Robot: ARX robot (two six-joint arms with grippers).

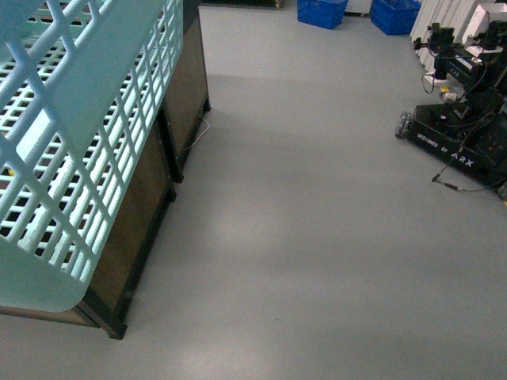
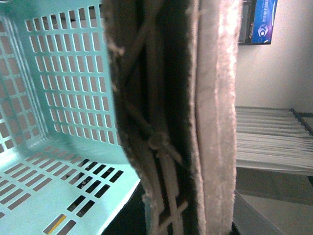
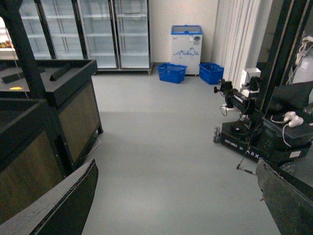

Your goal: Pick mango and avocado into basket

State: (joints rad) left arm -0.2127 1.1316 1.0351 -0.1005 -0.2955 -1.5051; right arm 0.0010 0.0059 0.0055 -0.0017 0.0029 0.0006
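The turquoise basket (image 1: 71,142) hangs tilted in the air at the left of the front view, its lattice wall close to the camera. In the left wrist view its slotted floor (image 2: 54,176) shows bare. The grey-brown handles (image 2: 161,142), tied with white zip ties, fill the middle of that view, and my left gripper (image 2: 181,215) is shut on them. My right gripper (image 3: 176,205) is open over the grey floor, with one dark finger (image 3: 63,205) at each side and nothing between them. The mango and the avocado are out of view.
Dark wooden display stands (image 1: 150,206) sit behind the basket on the left. Another ARX robot (image 1: 467,127) with trailing cables is parked at the right. Blue crates (image 1: 322,12) and glass-door fridges (image 3: 98,29) line the far wall. Grey floor (image 1: 317,237) stretches between.
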